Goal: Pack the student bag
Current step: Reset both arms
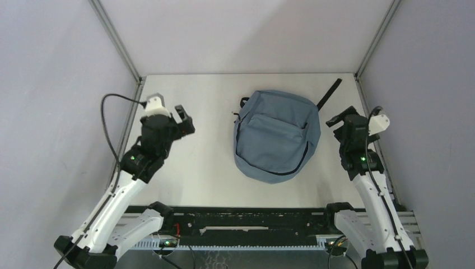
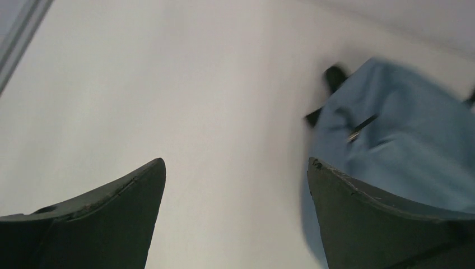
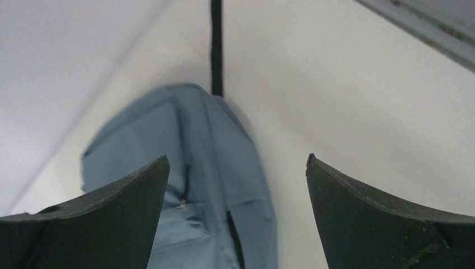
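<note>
While the student bag (image 1: 277, 137) lies flat, left and right jaws stand spread.

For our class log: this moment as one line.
student bag: lying on table | left gripper: open, empty | right gripper: open, empty

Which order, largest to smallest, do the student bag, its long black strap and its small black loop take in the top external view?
1. student bag, by far the largest.
2. long black strap, thin.
3. small black loop, at the bag's edge.
</note>
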`<state>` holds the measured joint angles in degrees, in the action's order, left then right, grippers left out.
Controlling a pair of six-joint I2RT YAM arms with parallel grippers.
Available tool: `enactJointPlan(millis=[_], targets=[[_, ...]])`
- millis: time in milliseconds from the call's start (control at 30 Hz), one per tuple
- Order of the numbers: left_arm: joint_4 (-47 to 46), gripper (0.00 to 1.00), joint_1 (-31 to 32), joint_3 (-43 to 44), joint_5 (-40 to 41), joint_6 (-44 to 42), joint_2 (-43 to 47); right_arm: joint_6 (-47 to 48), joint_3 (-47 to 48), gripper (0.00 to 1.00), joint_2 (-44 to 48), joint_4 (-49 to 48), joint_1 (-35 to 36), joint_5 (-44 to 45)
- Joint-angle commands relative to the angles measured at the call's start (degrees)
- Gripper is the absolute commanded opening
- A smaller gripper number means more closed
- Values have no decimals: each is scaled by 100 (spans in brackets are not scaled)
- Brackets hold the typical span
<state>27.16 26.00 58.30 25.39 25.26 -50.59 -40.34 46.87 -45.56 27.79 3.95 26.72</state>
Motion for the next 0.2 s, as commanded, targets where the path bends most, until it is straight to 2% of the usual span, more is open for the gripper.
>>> enactJointPlan(millis=[0,167], targets=[[217,100,-16,-1176,462,544,389,-343,-29,100,-225,59,53,72],[765,100,-10,-1291,725,905,549,-647,-29,100,-400,-143,54,35]])
